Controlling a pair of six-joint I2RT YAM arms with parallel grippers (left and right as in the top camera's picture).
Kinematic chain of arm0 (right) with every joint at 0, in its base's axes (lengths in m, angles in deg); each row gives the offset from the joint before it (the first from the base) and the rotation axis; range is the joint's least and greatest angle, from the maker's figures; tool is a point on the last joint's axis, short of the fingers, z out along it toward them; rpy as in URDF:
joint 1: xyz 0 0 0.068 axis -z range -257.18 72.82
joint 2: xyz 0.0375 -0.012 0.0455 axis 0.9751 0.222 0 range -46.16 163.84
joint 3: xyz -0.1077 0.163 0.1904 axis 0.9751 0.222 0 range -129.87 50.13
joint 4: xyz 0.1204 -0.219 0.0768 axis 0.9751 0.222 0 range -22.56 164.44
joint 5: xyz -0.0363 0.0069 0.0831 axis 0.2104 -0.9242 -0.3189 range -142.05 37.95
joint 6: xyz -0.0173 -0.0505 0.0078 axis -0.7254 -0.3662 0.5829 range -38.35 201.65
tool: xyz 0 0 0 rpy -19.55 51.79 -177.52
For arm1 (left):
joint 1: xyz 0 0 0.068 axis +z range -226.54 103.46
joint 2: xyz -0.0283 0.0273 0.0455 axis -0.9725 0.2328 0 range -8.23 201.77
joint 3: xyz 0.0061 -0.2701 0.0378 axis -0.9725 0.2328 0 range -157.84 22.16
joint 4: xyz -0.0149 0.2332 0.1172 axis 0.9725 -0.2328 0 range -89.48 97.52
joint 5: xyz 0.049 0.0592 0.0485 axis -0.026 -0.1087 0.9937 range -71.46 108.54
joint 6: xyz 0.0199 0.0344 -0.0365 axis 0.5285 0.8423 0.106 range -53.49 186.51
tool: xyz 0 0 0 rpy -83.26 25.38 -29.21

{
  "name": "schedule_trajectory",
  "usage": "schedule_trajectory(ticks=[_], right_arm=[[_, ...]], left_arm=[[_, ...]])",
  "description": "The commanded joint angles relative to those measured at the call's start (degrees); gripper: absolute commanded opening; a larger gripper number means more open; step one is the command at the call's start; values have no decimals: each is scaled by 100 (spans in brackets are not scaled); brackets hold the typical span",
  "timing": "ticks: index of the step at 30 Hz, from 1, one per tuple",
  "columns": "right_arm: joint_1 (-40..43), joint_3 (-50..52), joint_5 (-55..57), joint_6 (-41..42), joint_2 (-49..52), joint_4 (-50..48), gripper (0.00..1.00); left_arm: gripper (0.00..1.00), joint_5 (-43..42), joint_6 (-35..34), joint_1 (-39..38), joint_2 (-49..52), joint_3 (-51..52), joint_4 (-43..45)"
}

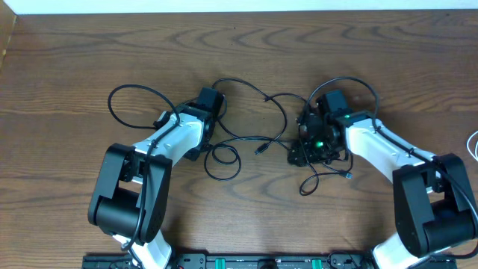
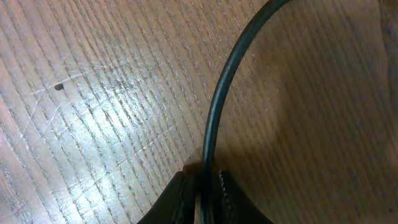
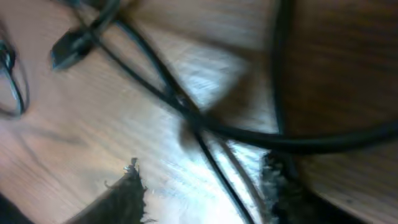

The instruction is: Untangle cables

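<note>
Left gripper (image 2: 208, 186) — clenched on a black cable (image 2: 216, 106), with the fingers (image 2: 180, 202) tight on either side of it at 6 o'clock of the wrist view. From the pinch the cable rises and bends off toward 1 o'clock over the wooden table (image 2: 93, 93).

Right gripper (image 3: 199, 177) — released, jaws wide apart and low over the table. Crossing cables (image 3: 186, 118) run between them: thin black strands meet in an X near the middle, and a thicker strand sweeps out to 3 o'clock. None of them is pinched. A blurred plug (image 3: 71, 46) lies at 10 o'clock of that view.

Overhead:
- Both wrists are near the table's middle, the left at about 9 o'clock of centre and the right at about 3 o'clock.
- A black cord span (image 1: 267, 97) bridges the gap between them, arching toward 12 o'clock.
- A loose plug (image 1: 260, 151) lies at 6 o'clock of that span.
- A small closed loop (image 1: 207, 161) sits at 6 o'clock of the left wrist, and a large loop (image 1: 112, 101) at 9 o'clock of it.
- At 6 o'clock of the right wrist, a short cord ends in a blue-tipped plug (image 1: 349, 175).
- A white cable (image 1: 474, 142) shows at the far 3 o'clock edge, well apart from the black ones
</note>
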Motion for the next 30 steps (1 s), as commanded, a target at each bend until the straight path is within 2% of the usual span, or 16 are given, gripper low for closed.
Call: schedule_trajectory(ticks=[1, 2, 13, 18, 30], right_arm=[[-197, 20, 516, -490, 44, -22, 88], [-227, 20, 562, -507, 44, -26, 99], [-332, -2, 629, -518, -328, 57, 99], [-345, 0, 1379, -616, -675, -181, 99], [-400, 13, 1248, -822, -264, -533, 99]], left_arm=[[17, 61, -74, 9, 96, 146, -17], [17, 61, -74, 9, 96, 146, -17], [17, 61, -74, 9, 96, 146, -15], [17, 63, -72, 9, 96, 146, 2], [17, 63, -72, 9, 96, 146, 7]])
